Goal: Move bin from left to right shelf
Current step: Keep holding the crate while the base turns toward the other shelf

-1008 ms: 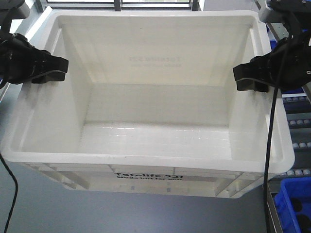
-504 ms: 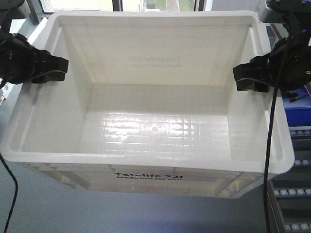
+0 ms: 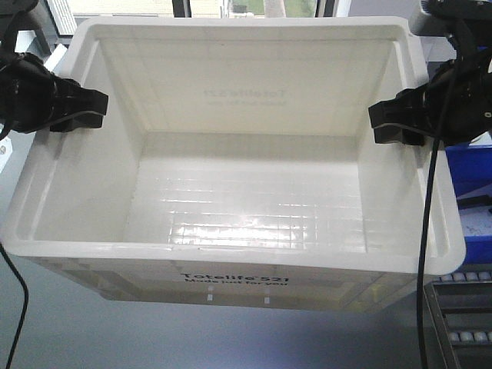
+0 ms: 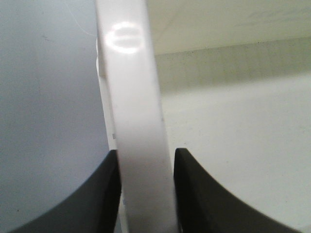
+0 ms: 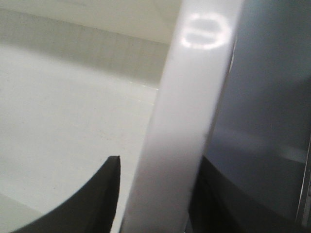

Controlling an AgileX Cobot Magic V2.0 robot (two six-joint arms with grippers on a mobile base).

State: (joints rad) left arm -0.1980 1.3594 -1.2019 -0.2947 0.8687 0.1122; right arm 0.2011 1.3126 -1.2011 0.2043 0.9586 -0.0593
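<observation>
"Two holds, one per side: the left gripper [image 3: 79, 112] and the right gripper [image 3: 398, 125] each pinch a side rim of the bin [image 3: 231, 257], jaws clamped across the wall."
"Where is it?"
"Carried between the arms, empty, apparently clear of any shelf. It looks light and stiff but glossy, so slipping is the likely risk. Opposite mid-rim holds suit it."

Inside the bin [image 3: 231, 257] the wide interior is offering free passage from above, while the left gripper [image 3: 75, 114] and right gripper [image 3: 411, 127] are clamping and blocking the bin's side rims, and a blue bin [image 3: 470, 173] is crowding the space just right of the bin.
</observation>
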